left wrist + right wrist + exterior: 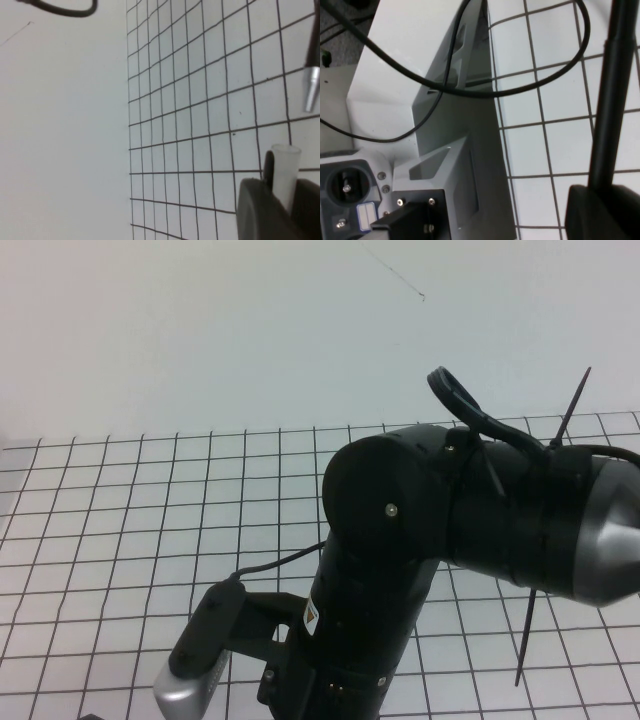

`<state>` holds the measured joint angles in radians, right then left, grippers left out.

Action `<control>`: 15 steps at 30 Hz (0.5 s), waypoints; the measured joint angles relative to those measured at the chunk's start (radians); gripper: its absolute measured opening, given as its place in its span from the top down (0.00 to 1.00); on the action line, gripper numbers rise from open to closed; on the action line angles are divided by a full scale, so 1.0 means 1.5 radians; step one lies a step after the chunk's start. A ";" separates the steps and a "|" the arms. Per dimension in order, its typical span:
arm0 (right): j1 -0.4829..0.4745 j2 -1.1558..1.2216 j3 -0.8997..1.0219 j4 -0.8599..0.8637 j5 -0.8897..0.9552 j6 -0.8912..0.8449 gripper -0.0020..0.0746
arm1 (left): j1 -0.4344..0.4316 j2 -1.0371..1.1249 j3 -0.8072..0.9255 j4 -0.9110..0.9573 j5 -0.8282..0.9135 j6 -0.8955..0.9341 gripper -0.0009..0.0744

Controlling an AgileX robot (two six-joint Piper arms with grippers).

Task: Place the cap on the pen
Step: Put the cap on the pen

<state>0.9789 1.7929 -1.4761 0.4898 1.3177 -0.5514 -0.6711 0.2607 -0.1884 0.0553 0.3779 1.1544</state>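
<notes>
In the left wrist view my left gripper (282, 195) is shut on a short whitish tube-like cap (286, 167) with a dark strip along its side; its open end points away from the jaws. The pen's silver pointed tip (311, 90) hangs a short way beyond the cap's open end, apart from it. In the right wrist view my right gripper (607, 192) is shut on the black pen barrel (612, 100), which sticks straight out of the jaws. In the high view my right arm (400, 540) fills the middle and both grippers, the pen and the cap are out of frame.
A white mat with a black grid (150, 520) covers the table, with a plain white wall behind it. A wrist camera (195, 660) shows at the lower left of the arm. The right wrist view shows the white robot stand (445, 150) and black cables (470, 92).
</notes>
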 joint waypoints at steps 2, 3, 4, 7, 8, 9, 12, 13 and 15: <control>0.000 0.000 0.000 0.000 0.000 0.000 0.98 | 0.000 0.000 0.002 0.002 -0.001 0.011 0.88; 0.000 0.000 0.000 0.000 0.000 0.000 0.98 | 0.000 0.000 0.002 0.002 -0.001 0.013 0.88; 0.000 0.000 0.000 0.000 0.000 0.000 0.98 | 0.000 0.000 0.002 0.000 -0.001 0.014 0.88; 0.000 0.000 0.000 0.000 0.000 -0.003 0.98 | 0.000 0.000 0.002 -0.004 -0.002 0.014 0.88; 0.000 0.000 0.000 0.000 0.000 -0.005 0.98 | 0.000 0.000 0.002 -0.004 -0.002 0.014 0.88; 0.000 0.000 0.000 0.000 -0.002 -0.005 0.98 | 0.000 0.000 0.002 -0.004 -0.002 0.015 0.88; 0.000 0.000 0.000 -0.003 -0.006 -0.007 0.98 | 0.000 0.000 0.002 -0.004 0.000 0.017 0.88; 0.000 0.000 0.000 -0.007 -0.010 -0.007 0.98 | 0.000 0.000 0.002 -0.004 0.004 0.017 0.88; 0.000 0.000 0.000 -0.011 -0.021 -0.007 0.98 | 0.000 0.000 0.002 -0.005 0.007 0.017 0.88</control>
<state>0.9789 1.7929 -1.4761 0.4739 1.2866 -0.5613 -0.6711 0.2607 -0.1860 0.0472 0.3889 1.1796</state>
